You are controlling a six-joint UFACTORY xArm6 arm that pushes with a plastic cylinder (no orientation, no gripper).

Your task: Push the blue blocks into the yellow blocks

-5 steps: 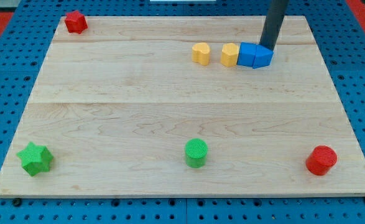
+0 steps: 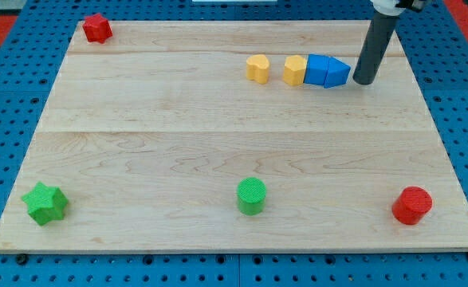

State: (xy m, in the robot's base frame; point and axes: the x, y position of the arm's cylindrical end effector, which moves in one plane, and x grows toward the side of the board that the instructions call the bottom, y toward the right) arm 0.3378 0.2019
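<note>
Two blue blocks [image 2: 327, 71] sit side by side near the view's top right, the left one touching a yellow block [image 2: 295, 70]. A second yellow block [image 2: 257, 68] lies a short gap to the left of the first. My tip [image 2: 363, 81] stands just to the right of the blue blocks, a small gap from the right one, which looks wedge-shaped.
A red block [image 2: 97, 28] sits at the top left corner. A green star block [image 2: 45, 202] lies at the bottom left, a green cylinder [image 2: 251, 195] at the bottom middle, a red cylinder [image 2: 412, 205] at the bottom right. The wooden board [image 2: 178, 135] rests on a blue pegboard.
My tip has moved right and slightly down, from behind the blue blocks to their right side. The blocks have not visibly moved.
</note>
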